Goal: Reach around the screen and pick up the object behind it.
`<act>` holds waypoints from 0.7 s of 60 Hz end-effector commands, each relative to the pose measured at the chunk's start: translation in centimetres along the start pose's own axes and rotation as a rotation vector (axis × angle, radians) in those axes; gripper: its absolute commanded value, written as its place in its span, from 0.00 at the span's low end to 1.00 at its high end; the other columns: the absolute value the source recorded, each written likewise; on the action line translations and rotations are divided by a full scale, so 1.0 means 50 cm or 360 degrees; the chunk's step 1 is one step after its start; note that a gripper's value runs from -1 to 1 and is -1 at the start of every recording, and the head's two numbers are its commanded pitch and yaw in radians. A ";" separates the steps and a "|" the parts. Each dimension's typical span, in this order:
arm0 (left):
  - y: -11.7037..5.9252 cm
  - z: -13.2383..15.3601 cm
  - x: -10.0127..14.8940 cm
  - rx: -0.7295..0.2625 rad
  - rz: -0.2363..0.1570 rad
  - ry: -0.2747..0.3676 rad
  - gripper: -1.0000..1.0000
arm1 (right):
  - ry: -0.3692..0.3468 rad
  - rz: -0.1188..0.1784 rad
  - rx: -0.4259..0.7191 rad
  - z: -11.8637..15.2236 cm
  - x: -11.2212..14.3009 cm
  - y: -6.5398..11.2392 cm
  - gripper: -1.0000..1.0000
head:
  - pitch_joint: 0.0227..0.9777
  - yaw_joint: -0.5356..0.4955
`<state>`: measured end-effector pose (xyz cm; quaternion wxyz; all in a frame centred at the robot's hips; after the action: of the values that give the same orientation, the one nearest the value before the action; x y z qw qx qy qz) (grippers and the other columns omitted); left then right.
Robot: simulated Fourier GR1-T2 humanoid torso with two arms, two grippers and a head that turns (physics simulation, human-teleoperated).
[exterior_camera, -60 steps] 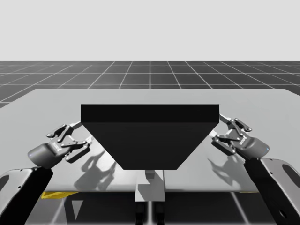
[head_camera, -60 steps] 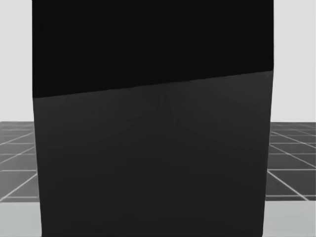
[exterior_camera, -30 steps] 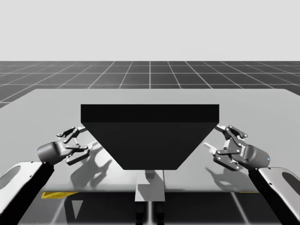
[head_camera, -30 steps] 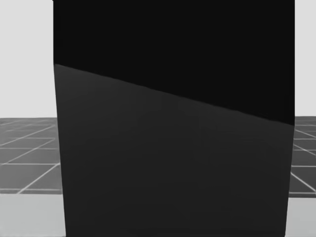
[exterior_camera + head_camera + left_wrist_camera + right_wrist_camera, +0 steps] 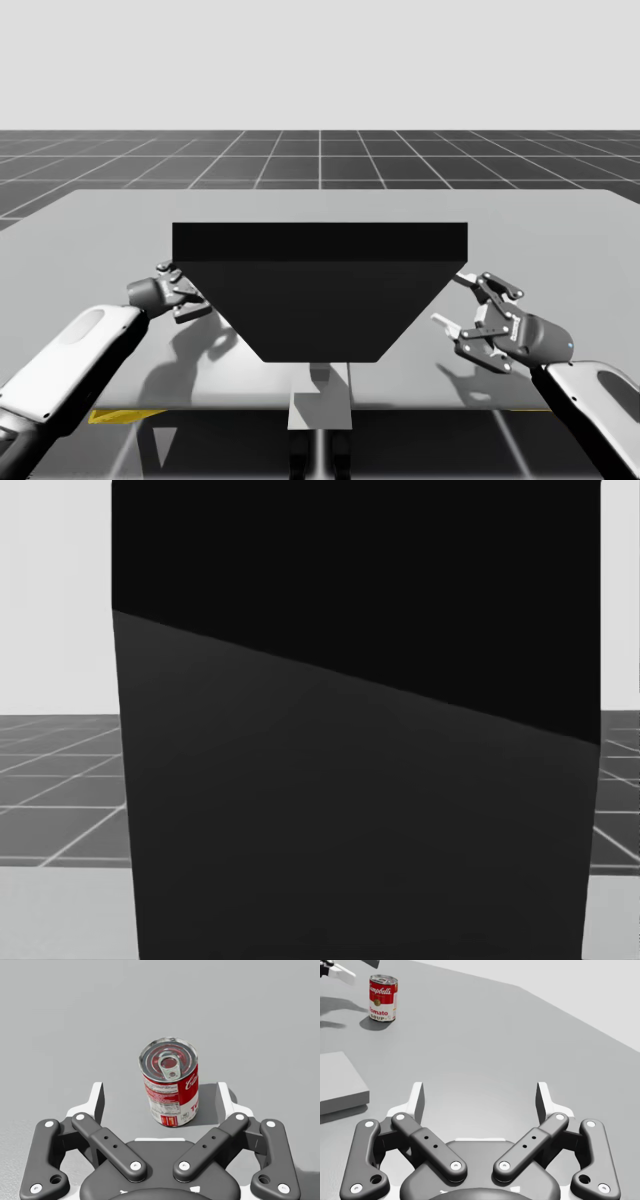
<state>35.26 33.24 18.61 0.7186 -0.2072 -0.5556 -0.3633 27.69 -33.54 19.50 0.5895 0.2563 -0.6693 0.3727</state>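
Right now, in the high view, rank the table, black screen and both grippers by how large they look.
1. table
2. black screen
3. right gripper and left gripper: not ranked; the left sits against the screen's edge, perhaps partly hidden, so it may merely look smaller.

- The screen (image 5: 320, 300) stands on the middle of the table (image 5: 560, 225), between my two arms and straight before my head.
- My left tool (image 5: 186, 291) sits at the screen's left edge, just beside it.
- My right tool (image 5: 452, 300) is near the screen's right edge, apart from it.
- The can (image 5: 170, 1082) stands upright on the table ahead of the left tool's fingers (image 5: 98, 1100), clear of both.
- Seen from the right wrist, the can is well ahead of the right tool, far across the table.
- A flat slab (image 5: 337, 1085) lies on the table nearer the right tool than the can.
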 end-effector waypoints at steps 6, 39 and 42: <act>0.004 -0.084 -0.018 -0.0097 0.0030 0.0028 0.00 | 0.0004 0.0019 0.0035 0.001 -0.001 0.007 0.00 | 0.15 0.55; 0.012 -0.179 -0.066 -0.0158 0.0122 0.0095 0.00 | 0.0035 0.0065 0.0049 0.002 0.000 0.019 0.00 | 0.17 0.53; 0.010 -0.181 -0.070 -0.0166 0.0125 0.0108 0.06 | 0.0038 0.0072 0.0052 0.002 0.001 0.020 0.00 | 0.17 0.53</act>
<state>40.63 28.72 14.14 0.7325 -0.2469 -0.5146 -0.3710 26.94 -33.07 19.37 0.5853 0.2498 -0.6621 0.3958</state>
